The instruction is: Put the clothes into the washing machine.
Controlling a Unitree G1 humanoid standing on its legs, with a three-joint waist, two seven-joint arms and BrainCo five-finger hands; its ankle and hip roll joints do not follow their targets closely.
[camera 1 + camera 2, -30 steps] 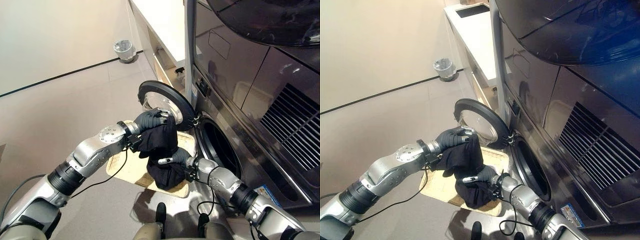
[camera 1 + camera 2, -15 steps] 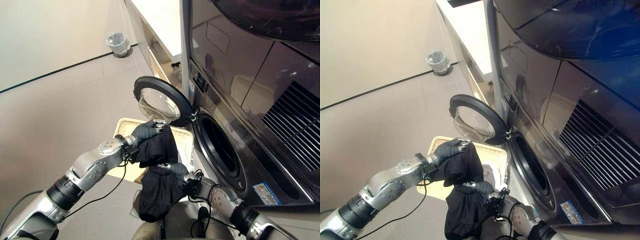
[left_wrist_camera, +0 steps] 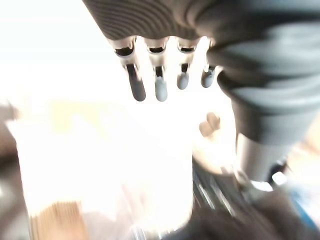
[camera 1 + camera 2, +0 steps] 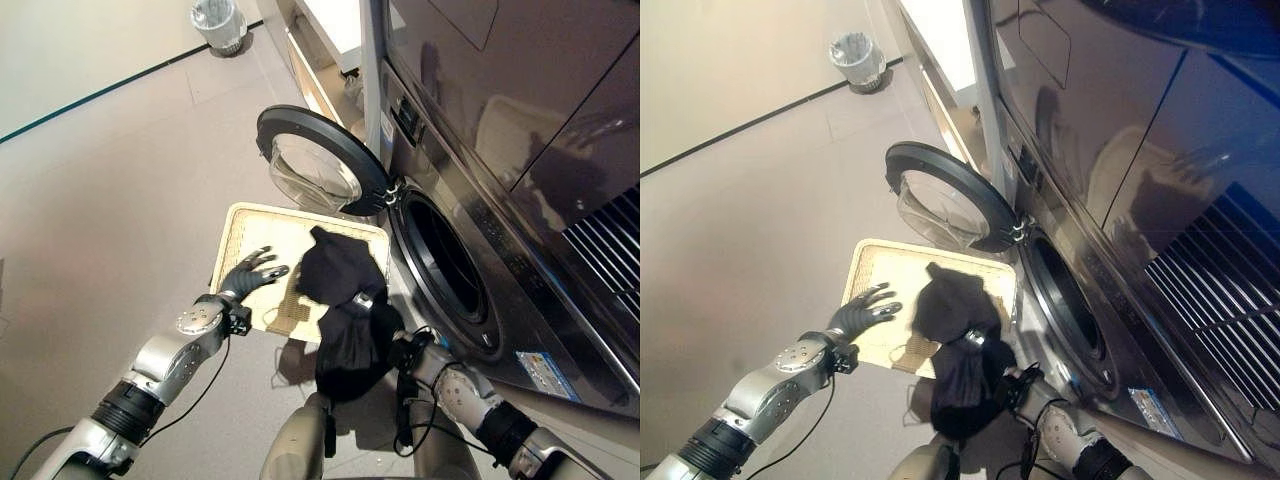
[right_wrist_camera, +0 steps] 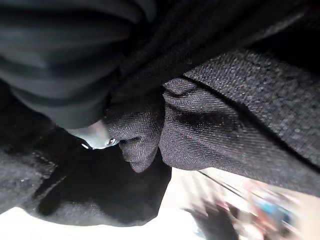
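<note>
— Pale floor tiles (image 4: pixel 110 180) run out to your left, with a dark line where they meet the wall and a small waste bin (image 4: pixel 217 22) standing near that line. What else do you have in front of you?

— You face the washing machine (image 4: pixel 500 200), a dark glossy front on your right. Its round door (image 4: pixel 320 165) is swung wide open toward the left, and the drum opening (image 4: pixel 445 265) sits just beside the hinge, dark inside. On the floor right below the door lies a shallow woven basket (image 4: pixel 250 240), pale, touching the machine's base at its far corner.

— And the clothes?

— You hold one black garment (image 4: pixel 345 305). It is bunched up, its top lobe over the basket's right edge and the rest hanging down in front of the machine, near the drum opening but outside it. Your right hand (image 4: pixel 375 318) is mostly wrapped in the cloth; your right wrist view shows dark fabric folded tight against the hand, with a finger curled into it, so you are gripping it.

— What about your left hand?

— Your left hand (image 4: pixel 250 277) hovers over the basket's left part, apart from the garment. Its fingers (image 3: pixel 160 90) are spread and straight, holding nothing.
</note>
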